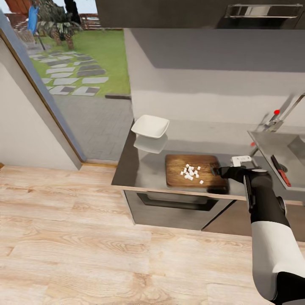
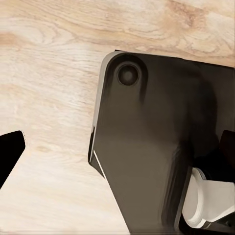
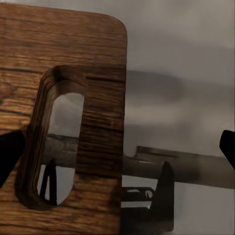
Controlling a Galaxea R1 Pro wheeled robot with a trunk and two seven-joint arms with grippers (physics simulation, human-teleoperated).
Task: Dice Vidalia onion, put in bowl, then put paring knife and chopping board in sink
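Note:
The dark-brown chopping board (image 1: 182,180) lies on the grey countertop (image 1: 140,169), with several white onion dice (image 1: 190,171) heaped near its middle. My right gripper (image 1: 214,170) hovers low over the board's right end. In the right wrist view the board's handle slot (image 3: 56,142) lies just below the open gripper (image 3: 117,152), with nothing between the fingers. The white bowl (image 1: 150,126) stands behind the board at the counter's left end. The paring knife (image 1: 281,171), with its red handle, lies in the sink's (image 1: 271,146) basin. My left gripper (image 2: 117,152) hangs open over the floor.
A chrome faucet with a red knob (image 1: 276,112) rises behind the sink. A small white object (image 1: 241,160) sits on the counter beside my right wrist. An oven front (image 1: 178,204) is under the counter. A glass door (image 1: 76,84) to the garden stands to the left, above wooden floor (image 1: 84,237).

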